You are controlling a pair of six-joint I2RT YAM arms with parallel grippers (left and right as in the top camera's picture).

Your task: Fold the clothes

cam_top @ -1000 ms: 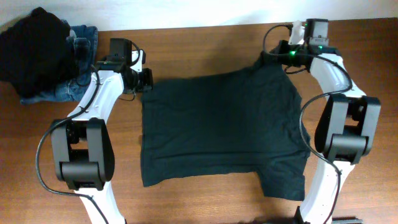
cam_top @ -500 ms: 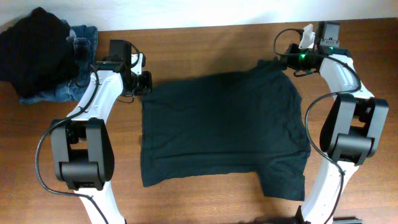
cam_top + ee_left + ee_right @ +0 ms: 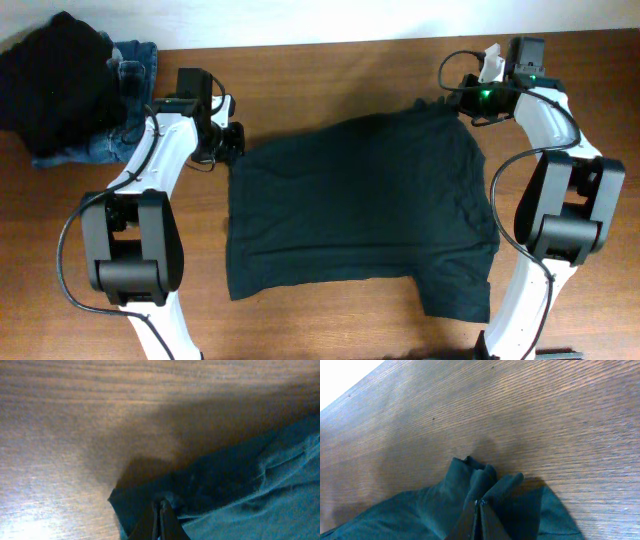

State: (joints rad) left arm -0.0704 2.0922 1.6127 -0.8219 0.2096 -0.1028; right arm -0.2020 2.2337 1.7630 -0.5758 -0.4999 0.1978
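**Item:** T-shirt (image 3: 355, 205), very dark blackish green, short-sleeved, one piece.

**Location:** spread across the middle of the table (image 3: 320, 65), mostly flat. Its edge toward the table's far side is rumpled and drawn up at both corners. One sleeve lies toward the table's near right.

**Handling (judged):** thin plain cloth that looks light and limp, with no stiffness of its own.
- It is likely to sag and crease between two holds.
- It is likely to drag on the wood rather than glide.
- Nothing about it is fragile.
- It is best taken at corners or along a hem, two matching points at once, and kept taut so the fold falls straight.
- A shallow pinch on so thin a layer could slip free.

**Left gripper** (image 3: 161, 510): fingers pressed together on a bunched corner of the shirt, toward the table's far left. The cloth is puckered around the tips.

**Right gripper** (image 3: 479, 507): fingers closed tight, pinching a gathered peak of the shirt toward the table's far right. Pleats fan out from the tips.

**Containers:** none in view, so no contents to list.

**Other stock:** a heap at the table's far-left corner, with a black garment (image 3: 55, 85) lying over denim jeans (image 3: 130, 62). It lies apart from the shirt and, as I judge it, is not part of this job.
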